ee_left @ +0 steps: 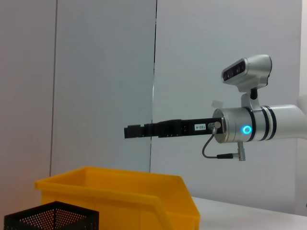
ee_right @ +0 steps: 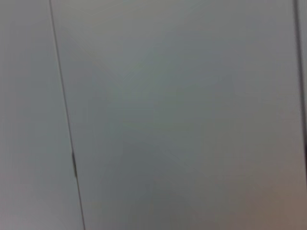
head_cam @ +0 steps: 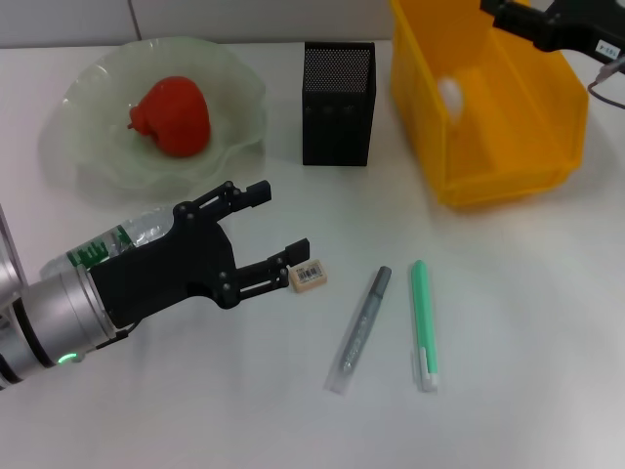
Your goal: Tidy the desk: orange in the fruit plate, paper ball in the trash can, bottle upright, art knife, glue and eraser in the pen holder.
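Left gripper (head_cam: pixel 277 227): it hovers low over the table (head_cam: pixel 527 410), fingers spread wide and holding nothing.
Eraser (head_cam: pixel 308 276): it lies flat on the table, just beside the tip of the nearer finger (head_cam: pixel 296 253), toward the middle of the desk from the hand.
Key relation: the eraser is not yet between the two fingers; it sits at the outside of the nearer one. I judge the hand must shift a little toward the robot so that both fingers stand around it.
Pen holder (head_cam: pixel 338 103): black mesh box, upright, farther back from the eraser.
Art knife (head_cam: pixel 363 327) and glue (head_cam: pixel 423 322): both lie on the table right of the eraser, long axes pointing nearly away from the robot.
Bottle (head_cam: pixel 122 244): it lies on its side under the left arm.
Nearer arm: the left one, clearly.
Right gripper (ee_left: pixel 139 131): it is held high over the yellow bin (head_cam: pixel 562 147); it is open.
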`<action>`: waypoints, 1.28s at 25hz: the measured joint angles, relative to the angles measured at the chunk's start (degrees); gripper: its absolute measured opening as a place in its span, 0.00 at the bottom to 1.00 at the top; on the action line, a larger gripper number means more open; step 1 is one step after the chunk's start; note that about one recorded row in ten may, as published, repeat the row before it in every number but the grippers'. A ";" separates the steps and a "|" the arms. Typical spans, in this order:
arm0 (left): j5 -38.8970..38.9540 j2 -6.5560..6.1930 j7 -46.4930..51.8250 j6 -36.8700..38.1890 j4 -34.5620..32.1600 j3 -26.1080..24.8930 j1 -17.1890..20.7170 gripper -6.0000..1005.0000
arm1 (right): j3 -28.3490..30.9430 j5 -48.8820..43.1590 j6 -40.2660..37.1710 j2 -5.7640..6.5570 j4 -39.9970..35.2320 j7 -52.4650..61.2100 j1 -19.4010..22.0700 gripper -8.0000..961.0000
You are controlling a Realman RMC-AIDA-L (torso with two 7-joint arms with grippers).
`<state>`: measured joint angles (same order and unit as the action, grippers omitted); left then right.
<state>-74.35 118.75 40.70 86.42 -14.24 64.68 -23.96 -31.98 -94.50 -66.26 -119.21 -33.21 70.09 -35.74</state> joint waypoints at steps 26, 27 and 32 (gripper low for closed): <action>-0.68 -3.07 5.46 2.63 -1.33 0.59 1.04 0.82 | -2.56 -15.58 -36.11 0.43 2.30 -4.83 8.42 0.85; -0.69 -3.32 5.67 3.04 -1.33 0.59 1.08 0.82 | -2.76 -16.30 -35.92 0.40 2.47 -5.43 8.29 0.85; -0.95 -4.41 6.57 4.19 -1.33 0.67 1.17 0.82 | -6.24 -17.54 -32.68 0.37 3.46 -7.18 7.84 0.85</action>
<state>-75.30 114.34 47.27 90.61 -15.57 65.36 -22.79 -38.22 -112.04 -98.94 -118.84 -29.75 62.91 -27.90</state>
